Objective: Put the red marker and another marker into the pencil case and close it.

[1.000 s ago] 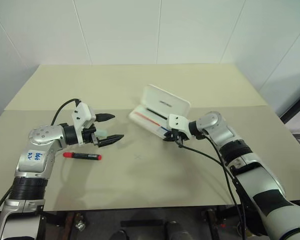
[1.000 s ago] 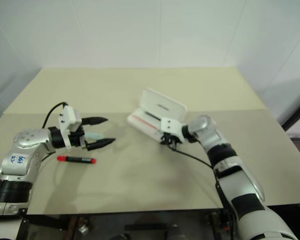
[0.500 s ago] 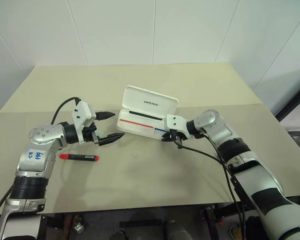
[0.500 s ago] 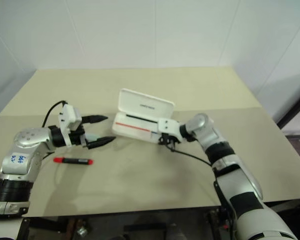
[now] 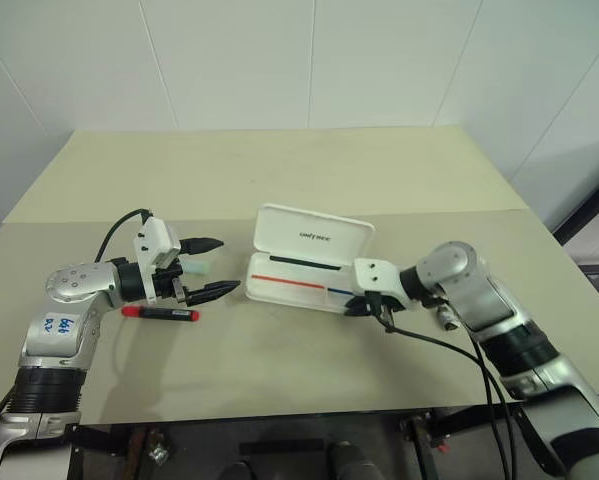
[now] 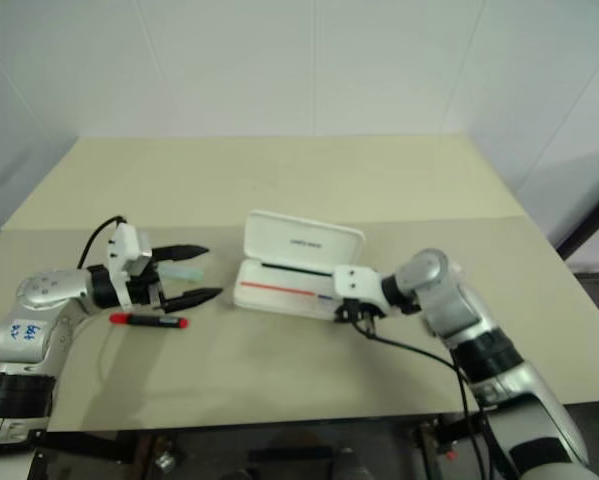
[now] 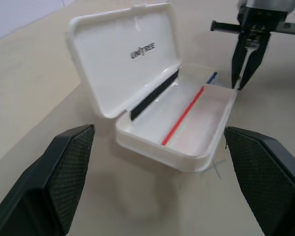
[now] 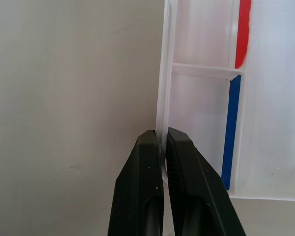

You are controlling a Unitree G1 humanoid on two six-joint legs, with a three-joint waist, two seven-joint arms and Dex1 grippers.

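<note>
While the table (image 5: 309, 170) fills most of the frame as a wide beige top, the case (image 5: 309, 262) lies just right of its centre, open, with the lid standing up at the back and the tray toward the near edge. Inside the tray I see only the thin red, blue and black stripes, so no marker is in it yet; by my judgement the task is at its beginning part, with the opening done and both markers and the closing left. At the lower right of the frame, the right gripper (image 5: 364, 306) is at the near right corner of the tray, and its fingers (image 8: 146, 187) are pressed together on the thin wall of the tray, so it pinches the case by its rim. At the left of the frame, the left gripper (image 5: 211, 267) hangs a little above the table with its fingers spread wide and nothing between them, pointing toward the case but apart from it. The red marker (image 5: 162, 313) lies flat on the table just below this gripper, in the lower left, not touched. The green marker (image 5: 192, 268) shows only partly between the spread fingers; it seems to lie on the table behind them, but I cannot tell this surely. Nothing stands between the markers and the case, and the rest of the table has nothing to block the way.
</note>
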